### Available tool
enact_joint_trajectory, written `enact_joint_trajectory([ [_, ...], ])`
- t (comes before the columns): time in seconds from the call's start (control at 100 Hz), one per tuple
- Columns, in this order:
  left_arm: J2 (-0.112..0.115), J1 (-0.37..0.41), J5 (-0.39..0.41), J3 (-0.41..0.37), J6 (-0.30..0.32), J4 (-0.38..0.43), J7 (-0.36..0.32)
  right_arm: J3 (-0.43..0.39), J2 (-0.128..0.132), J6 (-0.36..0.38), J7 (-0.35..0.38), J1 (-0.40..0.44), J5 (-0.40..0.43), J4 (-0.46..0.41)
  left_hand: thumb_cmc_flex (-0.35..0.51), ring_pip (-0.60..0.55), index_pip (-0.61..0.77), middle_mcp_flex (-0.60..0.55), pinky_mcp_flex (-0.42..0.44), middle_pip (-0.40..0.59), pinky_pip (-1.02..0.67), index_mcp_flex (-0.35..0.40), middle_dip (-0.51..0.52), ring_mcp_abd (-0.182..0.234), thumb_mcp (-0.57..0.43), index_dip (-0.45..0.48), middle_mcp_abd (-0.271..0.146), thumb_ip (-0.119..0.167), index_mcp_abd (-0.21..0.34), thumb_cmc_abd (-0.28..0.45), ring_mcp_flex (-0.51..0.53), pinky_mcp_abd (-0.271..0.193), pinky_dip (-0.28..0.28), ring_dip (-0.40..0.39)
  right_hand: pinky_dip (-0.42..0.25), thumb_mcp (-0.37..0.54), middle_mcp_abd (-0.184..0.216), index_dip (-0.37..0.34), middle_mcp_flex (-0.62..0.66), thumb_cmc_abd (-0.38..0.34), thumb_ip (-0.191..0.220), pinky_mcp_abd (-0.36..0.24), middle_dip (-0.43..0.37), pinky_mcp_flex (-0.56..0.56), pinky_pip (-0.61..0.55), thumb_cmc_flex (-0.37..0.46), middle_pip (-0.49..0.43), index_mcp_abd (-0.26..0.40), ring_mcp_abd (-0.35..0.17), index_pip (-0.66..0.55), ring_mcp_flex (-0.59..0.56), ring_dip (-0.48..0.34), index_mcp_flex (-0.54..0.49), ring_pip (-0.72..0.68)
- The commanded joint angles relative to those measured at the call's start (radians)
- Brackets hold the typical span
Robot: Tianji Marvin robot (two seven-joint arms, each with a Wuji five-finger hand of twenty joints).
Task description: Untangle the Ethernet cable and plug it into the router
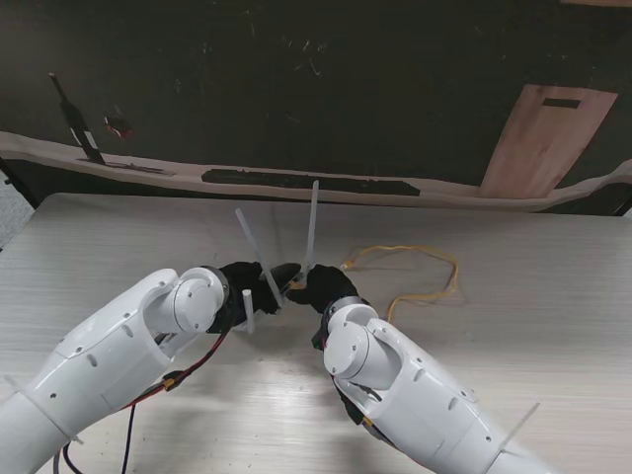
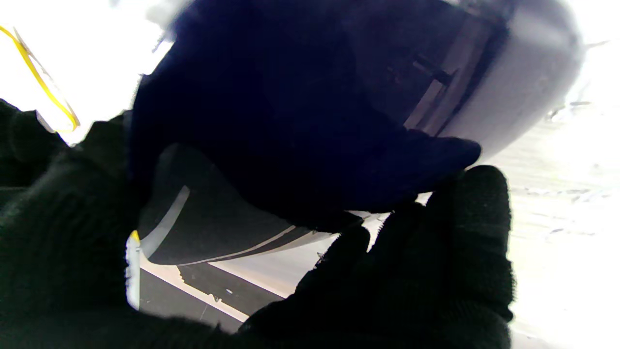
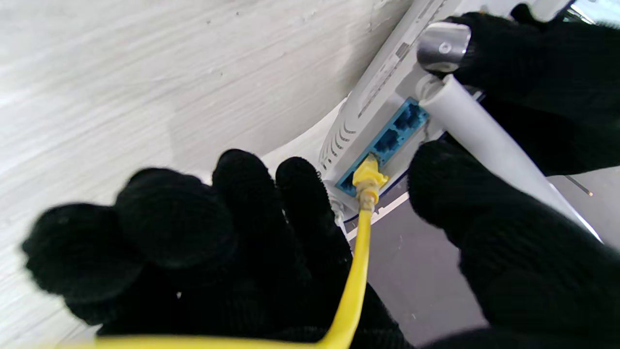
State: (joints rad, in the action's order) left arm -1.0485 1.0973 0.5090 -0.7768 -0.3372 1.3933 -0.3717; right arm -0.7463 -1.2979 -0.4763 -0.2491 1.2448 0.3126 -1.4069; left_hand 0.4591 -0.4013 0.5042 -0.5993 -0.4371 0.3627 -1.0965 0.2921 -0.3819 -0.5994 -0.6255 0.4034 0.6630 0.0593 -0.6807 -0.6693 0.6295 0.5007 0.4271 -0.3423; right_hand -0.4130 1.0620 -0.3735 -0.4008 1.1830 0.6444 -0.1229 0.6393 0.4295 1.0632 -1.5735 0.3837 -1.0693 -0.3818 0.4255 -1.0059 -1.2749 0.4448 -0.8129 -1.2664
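Robot hand (image 3: 203, 242), yellow cable (image 3: 356, 281) in router (image 3: 382, 97)

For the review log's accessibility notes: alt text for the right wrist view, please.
A yellow Ethernet cable has its plug at a blue port of the white router, running between the right hand's black-gloved fingers. The left hand holds the router by its edge.

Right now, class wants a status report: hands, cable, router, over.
Left hand grips router. Right hand by yellow cable, grip unclear. Plug at blue port. Nothing blocking.
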Motion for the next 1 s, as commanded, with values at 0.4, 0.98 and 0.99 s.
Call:
enact_joint_trajectory([
  [0.4, -0.004, 0.043, -0.025, 0.035, -0.030, -0.041, -0.059, -0.002, 0.013, 0.074, -0.022, 0.010, 0.069, -0.010, 0.485, -0.239, 0.284, -0.146, -0.006, 0.200, 0.009, 0.116, -0.104, 0.300, -0.367, 0.074, -0.436, 0.014, 0.451, 0.172, 0.128, -0.262, 0.037, -0.059, 0.041, -0.059, -0.083, 0.026, -0.103, 0.047, -0.005, 0.059, 0.005, -0.030, 0.059, -0.058, 0.008, 0.068, 0.035, 0.024, -0.001, -0.052, 0.141, 0.082],
  [0.98, -0.001, 0.027, -0.041, 0.052, -0.050, -0.045, -0.078, -0.010, 0.018, 0.133, -0.055, 0.006, 0.107, -0.003, 0.482, -0.241, 0.275, -0.140, -0.001, 0.198, 0.013, 0.111, -0.105, 0.295, -0.356, 0.069, -0.432, 0.015, 0.444, 0.181, 0.120, -0.262, 0.044, -0.055, 0.029, 0.085, -0.075, 0.035, -0.129, 0.076, 0.020, 0.059, 0.011, -0.085, 0.066, 0.070, 0.024, 0.060, 0.012, 0.029, -0.004, -0.067, 0.096, 0.114],
  [0.99, -0.001, 0.027, -0.041, 0.053, -0.051, -0.045, -0.078, -0.010, 0.018, 0.134, -0.055, 0.006, 0.108, -0.003, 0.481, -0.241, 0.274, -0.139, -0.001, 0.197, 0.013, 0.111, -0.104, 0.296, -0.355, 0.069, -0.431, 0.015, 0.445, 0.181, 0.120, -0.262, 0.045, -0.055, 0.029, 0.089, -0.075, 0.035, -0.127, 0.078, 0.021, 0.059, 0.011, -0.084, 0.066, 0.075, 0.024, 0.060, 0.012, 0.028, -0.004, -0.067, 0.093, 0.113],
])
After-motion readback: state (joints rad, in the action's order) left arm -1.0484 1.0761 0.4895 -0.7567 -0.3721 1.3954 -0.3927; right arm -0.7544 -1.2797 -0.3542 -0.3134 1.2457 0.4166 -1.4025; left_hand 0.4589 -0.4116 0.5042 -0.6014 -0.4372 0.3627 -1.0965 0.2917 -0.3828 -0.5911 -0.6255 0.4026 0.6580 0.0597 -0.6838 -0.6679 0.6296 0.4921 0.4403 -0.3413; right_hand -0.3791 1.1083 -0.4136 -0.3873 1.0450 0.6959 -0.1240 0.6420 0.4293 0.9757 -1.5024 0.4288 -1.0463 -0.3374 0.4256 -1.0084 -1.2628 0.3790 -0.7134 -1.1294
